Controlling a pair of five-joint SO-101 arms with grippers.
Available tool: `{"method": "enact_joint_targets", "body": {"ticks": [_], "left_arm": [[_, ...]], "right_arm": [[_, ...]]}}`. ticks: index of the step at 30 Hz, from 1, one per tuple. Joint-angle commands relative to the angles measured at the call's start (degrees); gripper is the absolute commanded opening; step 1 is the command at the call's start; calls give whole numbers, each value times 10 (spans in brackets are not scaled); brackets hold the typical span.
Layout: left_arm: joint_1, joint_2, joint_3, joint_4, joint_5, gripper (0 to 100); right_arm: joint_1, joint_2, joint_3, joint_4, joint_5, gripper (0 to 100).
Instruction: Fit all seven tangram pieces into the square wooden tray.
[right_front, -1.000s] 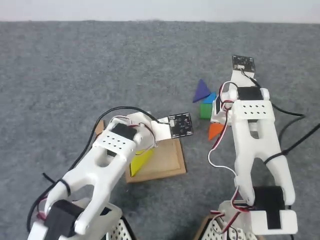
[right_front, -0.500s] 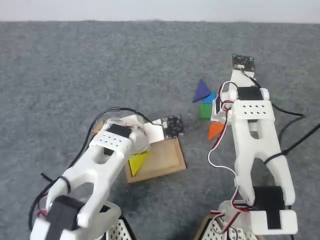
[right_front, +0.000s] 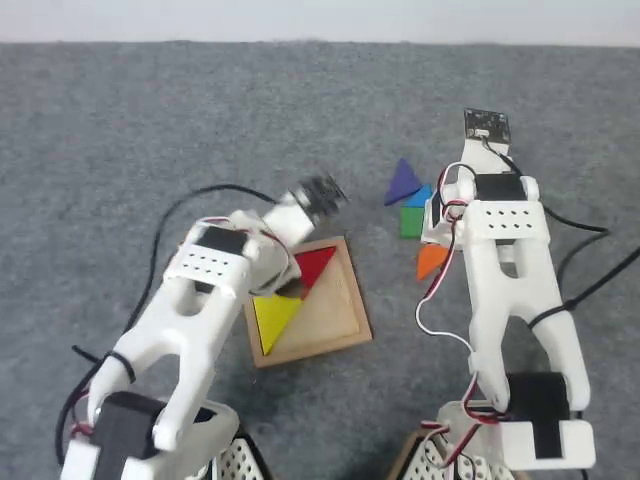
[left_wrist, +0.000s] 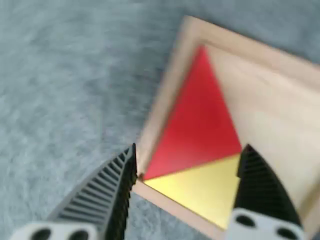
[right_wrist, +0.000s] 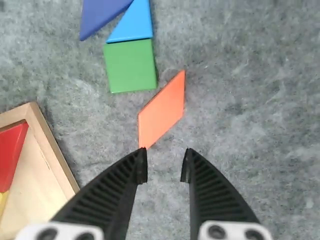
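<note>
Elbow bent, the left arm (right_front: 200, 300) leans over the far left corner of the wooden tray (right_front: 315, 350). The left jaws are spread wide and empty above the red triangle (right_front: 313, 266) and yellow triangle (right_front: 273, 313). The right arm (right_front: 510, 260) stretches toward the far side, its right jaws parted slightly, gripping nothing, just near of the orange parallelogram (right_wrist: 161, 111).

Two pieces lie in the tray, touching edge to edge. Four lie on the grey counter (right_front: 150, 130) to its right: the purple triangle (right_front: 403, 180), blue triangle (right_front: 419, 196), green square (right_front: 411, 221) and the parallelogram.

Seen from above, the right arm hides part of the parallelogram and the left arm covers the tray's left corner.
</note>
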Motion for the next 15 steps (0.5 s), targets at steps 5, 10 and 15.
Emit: {"method": "enact_joint_targets", "body": {"ticks": [5,10,15], "left_arm": [[-82,-185,57,-80,151,197],[-129,-363,182,-120,195,122],[-136,-469,273,-119,193,15]], "right_arm": [[-2,-29,-28,-12,-4,120],[-43,-9,-15,-29,17,120],[-55,67,-9,-96,21,126]]}}
